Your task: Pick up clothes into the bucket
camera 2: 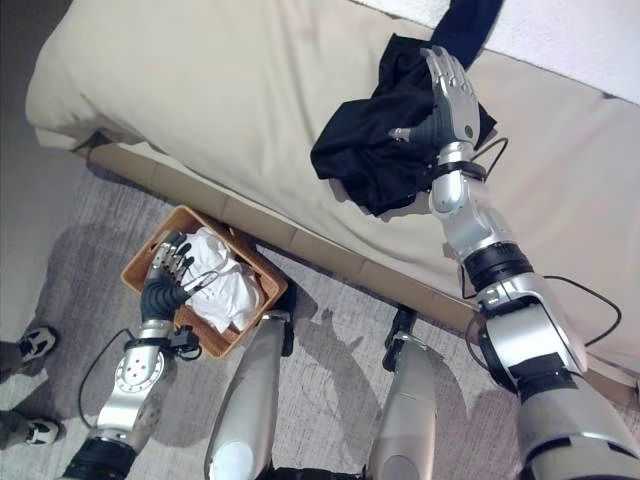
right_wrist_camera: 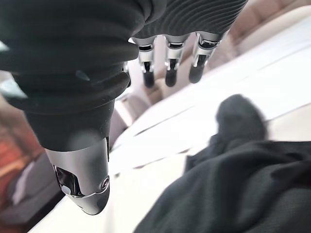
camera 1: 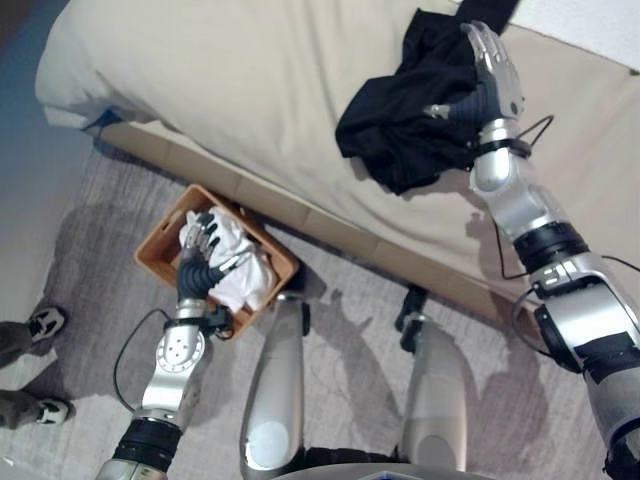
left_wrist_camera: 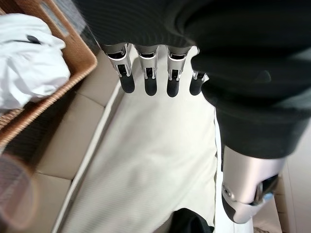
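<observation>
A wide bed (camera 1: 250, 90) with a cream cover fills the upper part of the room, resting on a pale tan base (camera 1: 300, 215). Below it lies a grey patterned carpet (camera 1: 90, 230). A person's shoes (camera 1: 45, 322) stand at the left edge on that carpet.

Head stereo pair looks steeply down, sharing bed (camera 1: 250, 90) and basket (camera 2: 150, 262); wrist cameras close along fingers.

I noted a basket (camera 1: 160, 243) on the floor against the bed (camera 1: 250, 80), a garment (camera 1: 245, 265) inside it; another garment (camera 1: 400, 120) lay on the bed, to its right.
</observation>
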Controlling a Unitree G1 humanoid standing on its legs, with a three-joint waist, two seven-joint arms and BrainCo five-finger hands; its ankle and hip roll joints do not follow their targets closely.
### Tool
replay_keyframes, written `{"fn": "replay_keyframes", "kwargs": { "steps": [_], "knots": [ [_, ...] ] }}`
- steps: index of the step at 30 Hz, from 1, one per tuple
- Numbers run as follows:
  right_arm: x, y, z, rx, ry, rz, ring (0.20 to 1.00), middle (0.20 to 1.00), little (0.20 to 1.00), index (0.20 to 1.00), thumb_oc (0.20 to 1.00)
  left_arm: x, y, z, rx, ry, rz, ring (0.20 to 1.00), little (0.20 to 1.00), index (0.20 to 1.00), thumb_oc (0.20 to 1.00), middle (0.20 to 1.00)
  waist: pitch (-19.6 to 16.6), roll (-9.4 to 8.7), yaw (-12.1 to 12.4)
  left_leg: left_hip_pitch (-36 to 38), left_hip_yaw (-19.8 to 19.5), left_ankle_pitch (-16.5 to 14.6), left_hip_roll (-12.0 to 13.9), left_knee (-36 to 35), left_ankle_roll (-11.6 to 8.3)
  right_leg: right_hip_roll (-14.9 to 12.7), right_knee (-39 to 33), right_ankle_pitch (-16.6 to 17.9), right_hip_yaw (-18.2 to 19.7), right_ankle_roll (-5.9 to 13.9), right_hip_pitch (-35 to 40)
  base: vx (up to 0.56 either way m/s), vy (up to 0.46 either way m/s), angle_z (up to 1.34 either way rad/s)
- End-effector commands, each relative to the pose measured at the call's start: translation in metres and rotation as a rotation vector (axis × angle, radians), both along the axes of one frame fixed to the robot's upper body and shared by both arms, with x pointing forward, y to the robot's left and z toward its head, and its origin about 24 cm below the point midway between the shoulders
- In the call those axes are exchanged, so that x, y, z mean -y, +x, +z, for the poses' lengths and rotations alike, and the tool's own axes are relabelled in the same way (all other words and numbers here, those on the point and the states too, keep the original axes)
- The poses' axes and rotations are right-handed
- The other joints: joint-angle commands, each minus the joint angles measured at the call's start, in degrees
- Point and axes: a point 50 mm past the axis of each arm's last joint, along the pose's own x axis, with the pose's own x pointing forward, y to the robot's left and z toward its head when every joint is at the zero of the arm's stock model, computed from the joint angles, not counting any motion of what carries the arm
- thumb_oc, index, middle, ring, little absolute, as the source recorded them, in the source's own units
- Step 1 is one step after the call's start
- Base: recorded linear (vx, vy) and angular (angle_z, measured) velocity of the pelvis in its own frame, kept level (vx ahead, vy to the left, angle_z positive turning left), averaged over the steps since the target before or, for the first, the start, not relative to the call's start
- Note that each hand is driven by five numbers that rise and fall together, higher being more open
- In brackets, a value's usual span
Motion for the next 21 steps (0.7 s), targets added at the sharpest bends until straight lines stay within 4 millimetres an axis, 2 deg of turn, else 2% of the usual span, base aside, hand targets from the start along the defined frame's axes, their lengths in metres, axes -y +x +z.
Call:
{"fn": "replay_keyframes", "kwargs": {
  "steps": [1,4,5,6,7,8,9,10,16,21],
  "knots": [
    [0.003,0.001,0.03,0.053,-0.078,-0.022,1.0,1.0,1.0,1.0,1.0,0.003,-0.015,0.018,0.099,-0.012,-0.054,1.0,1.0,1.0,1.0,1.0,-0.7,-0.24,1.0,-3.8,0.6,1.1,-3.5,0.1,3.04,0.4,1.7,1.7,1.3,1.62,-2.0,0.0,-0.001,0.08],
    [0.003,0.008,0.031,0.0,-0.101,-0.036,1.0,1.0,1.0,1.0,1.0,0.004,-0.015,0.02,0.099,-0.024,-0.066,1.0,1.0,1.0,1.0,1.0,-0.7,-0.01,1.4,-5.2,0.3,1.0,-3.8,0.8,3.02,0.3,2.7,1.2,1.1,1.49,-3.2,0.03,0.0,0.12],
    [0.003,0.01,0.028,-0.026,-0.098,-0.044,1.0,1.0,1.0,1.0,1.0,0.004,-0.015,0.019,0.097,-0.025,-0.068,1.0,1.0,1.0,1.0,1.0,-0.7,-0.09,1.7,-4.6,-0.2,-0.9,-3.9,1.5,2.71,0.4,3.5,-0.5,1.6,1.96,-2.8,0.0,0.009,0.12],
    [0.004,0.013,0.026,-0.053,-0.091,-0.052,1.0,1.0,1.0,1.0,1.0,0.005,-0.015,0.021,0.101,-0.023,-0.07,1.0,1.0,1.0,1.0,1.0,-0.7,-0.05,1.8,-5.7,0.1,1.0,-4.0,1.2,3.11,0.4,2.9,1.2,1.2,1.35,-3.8,0.08,-0.007,0.08],
    [0.005,0.015,0.024,-0.078,-0.086,-0.063,1.0,1.0,1.0,1.0,1.0,0.005,-0.015,0.022,0.103,-0.023,-0.072,1.0,1.0,1.0,1.0,1.0,-0.7,-0.02,1.9,-5.2,-0.2,-1.0,-4.1,1.9,2.81,0.4,3.8,-0.5,1.5,1.89,-3.4,-0.09,0.033,0.12],
    [0.006,0.017,0.022,-0.104,-0.092,-0.074,1.0,1.0,1.0,1.0,1.0,0.006,-0.015,0.023,0.107,-0.027,-0.076,1.0,1.0,1.0,1.0,1.0,-0.7,0.09,2.0,-6.4,0.1,0.9,-4.1,1.2,3.19,0.3,3.1,1.2,1.0,1.32,-4.4,0.07,0.004,0.09],
    [0.008,0.019,0.018,-0.132,-0.091,-0.086,1.0,1.0,1.0,1.0,1.0,0.007,-0.014,0.023,0.107,-0.029,-0.079,1.0,1.0,1.0,1.0,1.0,-0.7,0.17,2.1,-5.9,-0.3,-1.0,-4.3,1.9,2.88,0.4,3.9,-0.4,1.4,1.88,-4.0,0.0,0.022,0.06],
    [0.01,0.021,0.014,-0.154,-0.088,-0.098,1.0,1.0,1.0,1.0,1.0,0.007,-0.013,0.024,0.112,-0.032,-0.08,1.0,1.0,1.0,1.0,1.0,-0.7,0.34,2.2,-6.2,-0.3,-1.2,-4.4,2.2,2.87,0.3,4.2,-0.6,1.3,1.86,-4.4,0.08,0.006,0.0],
    [0.03,0.027,-0.012,-0.297,-0.053,-0.22,1.0,1.0,1.0,1.0,1.0,0.014,-0.008,0.035,0.156,-0.041,-0.108,1.0,1.0,1.0,1.0,1.0,-0.7,1.4,2.9,-7.4,-0.5,-0.9,-5.1,2.2,2.88,-0.2,4.9,-1.0,1.1,1.76,-5.4,0.0,0.007,0.05],
    [0.048,0.026,-0.023,-0.377,-0.065,-0.31,1.0,1.0,1.0,1.0,1.0,0.018,-0.006,0.038,0.163,-0.051,-0.124,1.0,1.0,1.0,1.0,1.0,-0.7,2.33,3.6,-7.5,-0.8,-0.7,-5.6,1.7,3.04,-0.3,5.1,-1.1,1.0,1.73,-5.5,0.0,0.001,0.01]
  ]
}}
